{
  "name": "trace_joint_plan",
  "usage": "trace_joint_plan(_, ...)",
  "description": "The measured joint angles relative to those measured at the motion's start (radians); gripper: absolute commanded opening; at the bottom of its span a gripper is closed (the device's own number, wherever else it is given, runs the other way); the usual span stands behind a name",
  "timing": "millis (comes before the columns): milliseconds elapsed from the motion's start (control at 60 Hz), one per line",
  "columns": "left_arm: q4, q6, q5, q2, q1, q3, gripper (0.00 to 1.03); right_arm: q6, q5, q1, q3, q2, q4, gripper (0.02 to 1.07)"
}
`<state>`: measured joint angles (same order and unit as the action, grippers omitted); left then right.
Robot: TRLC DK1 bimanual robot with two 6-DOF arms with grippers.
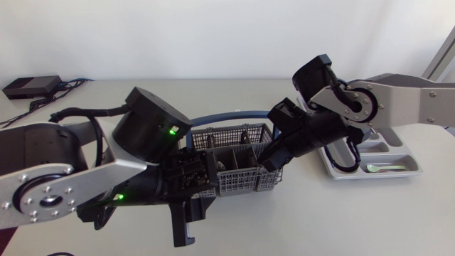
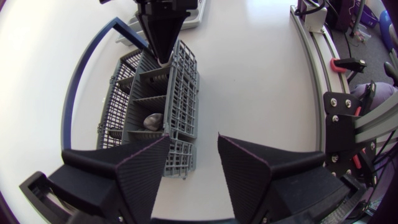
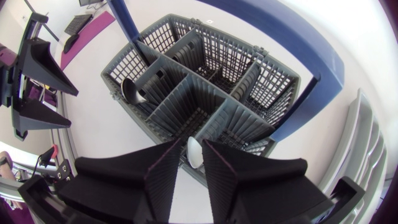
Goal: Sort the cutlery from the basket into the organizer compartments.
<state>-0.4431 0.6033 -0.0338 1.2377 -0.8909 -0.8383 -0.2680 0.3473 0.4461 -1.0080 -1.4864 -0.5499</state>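
The grey cutlery basket [image 1: 238,142] with a blue handle [image 1: 220,116] stands mid-table. My right gripper [image 1: 269,163] reaches down into its near right compartment. In the right wrist view, the right gripper [image 3: 194,167] has its fingers [image 3: 227,168] drawn in on both sides of a silver cutlery piece [image 3: 194,152] standing in that compartment. Another spoon [image 3: 129,90] leans in a far compartment, and the left wrist view shows this spoon [image 2: 152,119] too. My left gripper [image 2: 194,168] is open at the basket's [image 2: 158,99] left end, one finger [image 2: 140,171] over its corner. The organizer tray [image 1: 409,173] lies at the right.
A utensil [image 1: 384,168] lies in the organizer's front compartment. My left arm's bulky links [image 1: 149,124] crowd the table left of the basket. The right arm [image 1: 398,96] passes over the organizer. Bare table lies in front of the basket.
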Motion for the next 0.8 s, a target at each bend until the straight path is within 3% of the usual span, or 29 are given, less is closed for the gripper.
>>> trace_joint_plan(83,0.0,0.0,0.0,-0.006,0.0,0.007,0.54,0.0,-0.01,0.0,0.0,0.0,0.0,0.27)
trace_joint_plan(300,0.0,0.0,0.004,-0.007,0.0,0.008,0.54,0.0,-0.033,0.003,0.0,-0.002,0.0,0.08)
trace_joint_plan(800,0.0,0.0,0.004,-0.014,0.0,0.02,0.54,0.001,-0.019,0.023,-0.015,0.011,-0.049,0.08)
